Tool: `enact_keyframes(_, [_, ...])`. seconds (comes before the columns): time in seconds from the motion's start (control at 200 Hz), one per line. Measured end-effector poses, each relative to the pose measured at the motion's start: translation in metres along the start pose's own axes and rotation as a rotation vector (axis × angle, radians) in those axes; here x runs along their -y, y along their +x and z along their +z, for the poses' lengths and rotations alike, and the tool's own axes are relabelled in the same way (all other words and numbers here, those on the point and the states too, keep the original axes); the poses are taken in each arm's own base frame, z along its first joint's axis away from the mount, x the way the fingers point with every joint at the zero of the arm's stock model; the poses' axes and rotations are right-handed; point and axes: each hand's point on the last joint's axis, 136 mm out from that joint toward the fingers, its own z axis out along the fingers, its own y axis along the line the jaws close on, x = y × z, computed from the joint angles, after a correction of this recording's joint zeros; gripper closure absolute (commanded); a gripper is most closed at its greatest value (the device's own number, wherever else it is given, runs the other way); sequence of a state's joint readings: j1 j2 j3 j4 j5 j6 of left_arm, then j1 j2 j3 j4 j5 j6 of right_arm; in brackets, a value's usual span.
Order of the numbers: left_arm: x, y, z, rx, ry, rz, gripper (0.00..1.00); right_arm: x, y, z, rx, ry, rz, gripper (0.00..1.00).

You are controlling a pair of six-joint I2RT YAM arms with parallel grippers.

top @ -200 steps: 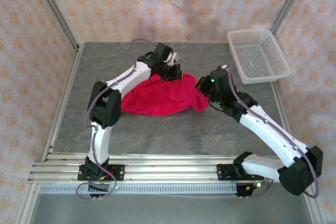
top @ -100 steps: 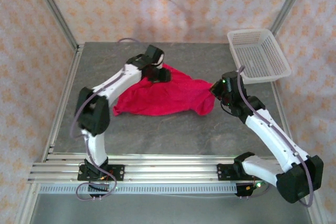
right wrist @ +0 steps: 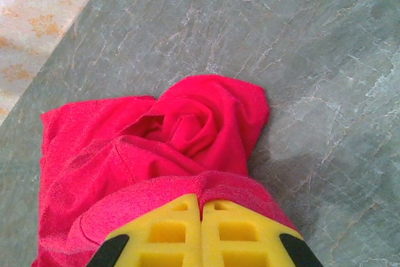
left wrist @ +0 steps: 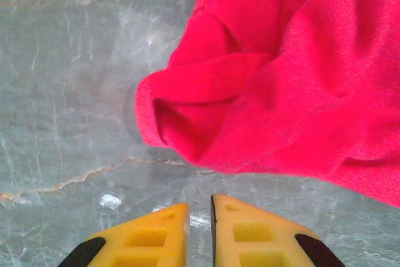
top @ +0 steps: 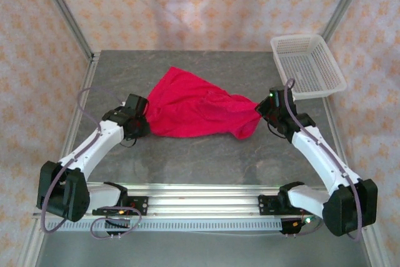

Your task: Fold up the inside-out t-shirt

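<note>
Near the middle of the overhead view, a little toward the upper half, the inside-out t-shirt [top: 194,107] lies on the grey table [top: 219,154] as a rumpled red heap. One peak points to the top of the frame and a drooping end trails off to the right.

At that right end my right pincer [top: 265,107] is pressed together on the inside-out t-shirt. From its own wrist camera I see the right pincer [right wrist: 201,201] at the bottom of the frame with its yellow fingers [right wrist: 244,229] meeting. A hem of red cloth [right wrist: 187,129] is bunched over their tips, and above it a twisted knot of fabric rests on the stone.

At the heap's left edge sits my left pincer [top: 142,124]. In its wrist view, the left pincer [left wrist: 200,201] is at the bottom centre, its fingers barely parted, with bare table showing in the slit between them and nothing held there. A rolled fold of the shirt [left wrist: 281,79] lies just ahead in the upper right, apart from the tips.

A white mesh basket [top: 297,38] stands in the upper right, well apart from the shirt.
</note>
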State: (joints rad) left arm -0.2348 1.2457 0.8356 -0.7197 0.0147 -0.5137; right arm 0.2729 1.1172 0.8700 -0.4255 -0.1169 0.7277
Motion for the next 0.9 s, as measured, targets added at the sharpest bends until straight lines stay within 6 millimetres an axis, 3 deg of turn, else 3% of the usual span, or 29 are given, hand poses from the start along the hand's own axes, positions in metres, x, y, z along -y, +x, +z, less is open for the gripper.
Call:
enact_keyframes(0.27, [-0.026, 0.031, 0.020, -0.063, -0.056, -0.065, 0.81, -0.003, 0.000, 0.001, -0.010, -0.012, 0.003, 1.00])
enact_keyframes(0.555, [-0.026, 0.012, 0.035, -0.019, -0.036, -0.143, 0.68, -0.003, 0.001, 0.004, -0.022, -0.011, 0.005, 1.00])
enact_keyframes(0.901, [-0.028, 0.013, 0.063, -0.070, -0.052, -0.173, 0.71, -0.005, 0.003, 0.004, -0.035, -0.020, 0.005, 1.00])
